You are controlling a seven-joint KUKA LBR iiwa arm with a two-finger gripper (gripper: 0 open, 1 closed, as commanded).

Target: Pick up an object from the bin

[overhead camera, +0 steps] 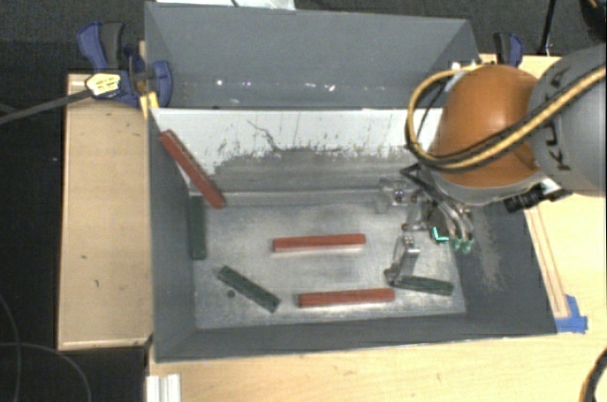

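Presently the end effector (402, 269) hangs low over the right part of the grey bin (313, 59). Its tip is at the left end of a dark green bar (429, 285), which lies flat on the floor near the front right corner. Whether the end effector is apart, together or clamped on that bar I cannot tell, as the wrist's metalwork crowds the spot. The arm comes down steeply from the right, probably to meet a thin, flat piece from above while clearing the bin's wall. The bar is slim, straight and dull-surfaced, slightly tilted from the front edge. Just left of it lies a lower red-brown bar (346, 298). A middle red-brown bar (318, 244) sits mid-floor and a leaning red-brown bar (190, 168) rests against the left wall. A slanted green bar (248, 288) and an upright-lying green bar (196, 228) lie well apart to the left.
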